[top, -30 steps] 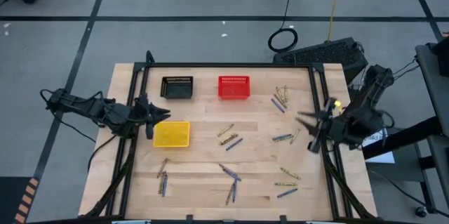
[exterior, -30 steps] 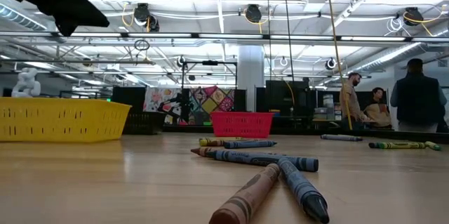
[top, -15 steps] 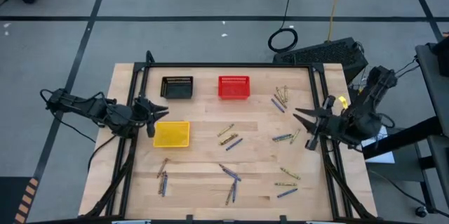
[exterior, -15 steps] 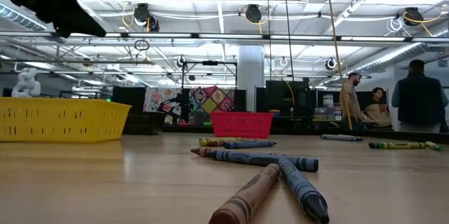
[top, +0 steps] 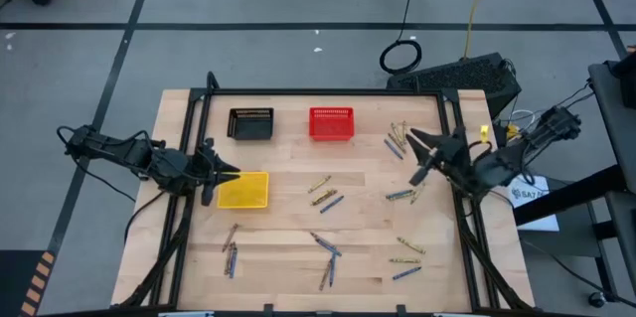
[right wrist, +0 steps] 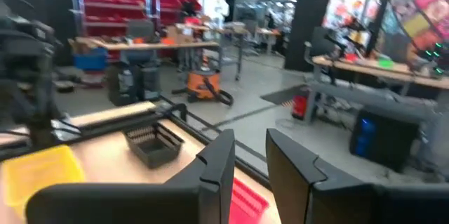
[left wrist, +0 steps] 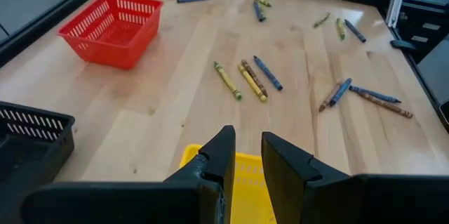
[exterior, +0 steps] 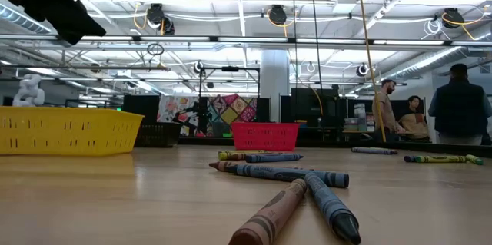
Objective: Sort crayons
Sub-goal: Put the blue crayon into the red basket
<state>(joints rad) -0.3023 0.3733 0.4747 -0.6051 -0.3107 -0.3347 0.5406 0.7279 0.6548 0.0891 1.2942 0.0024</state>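
Observation:
Several crayons, blue, yellow-green and brown-orange, lie flat and scattered on the wooden table: a group at the far right, several in the middle, several near the front; they also show in the low view and the left wrist view. My left gripper is open and empty at the left edge of the yellow basket, its fingers over the basket's rim. My right gripper is open and empty, raised over the table's right part beside the far-right crayons, pointing toward the table's left.
A black basket and a red basket stand side by side at the table's far edge. A dark frame runs along the table's sides. People stand in the room beyond the table.
My right gripper has gone from the table's right edge toward the far edge and the left, in over the table beside the far-right crayons, and has turned to point more toward the far edge. The crayons and baskets have stayed in place.

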